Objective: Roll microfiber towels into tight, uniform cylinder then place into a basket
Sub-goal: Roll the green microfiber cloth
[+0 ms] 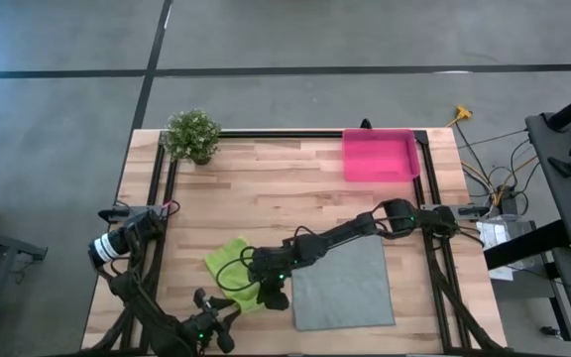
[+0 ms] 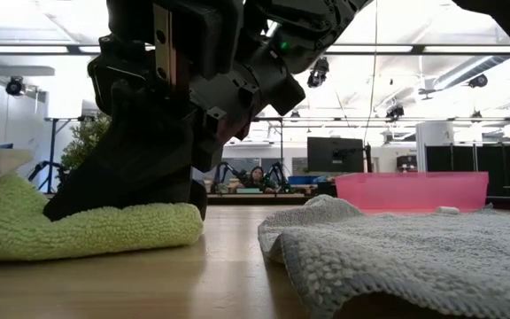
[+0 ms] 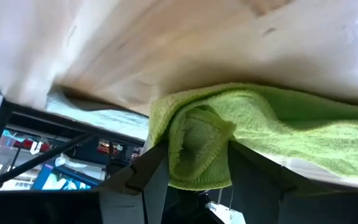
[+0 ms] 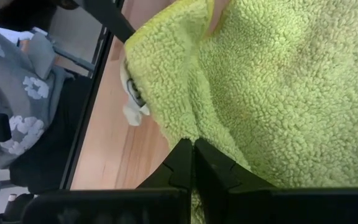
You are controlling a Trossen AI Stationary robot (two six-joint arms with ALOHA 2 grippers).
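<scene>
Pincer of the left arm (image 3: 194, 180) is open around a folded edge of the lime green towel (image 1: 234, 260), its two fingers (image 3: 148, 177) standing either side of the cloth at the tabletop's (image 1: 266, 188) near-left area. Right pincer (image 4: 193, 163), fully closed, pinches a thin fold of the same towel. Grey towel (image 1: 345, 283) lies flat just to the right. Pink basket (image 1: 379, 156) sits at the far right edge, a small potted plant (image 1: 192, 134) at the far left.
</scene>
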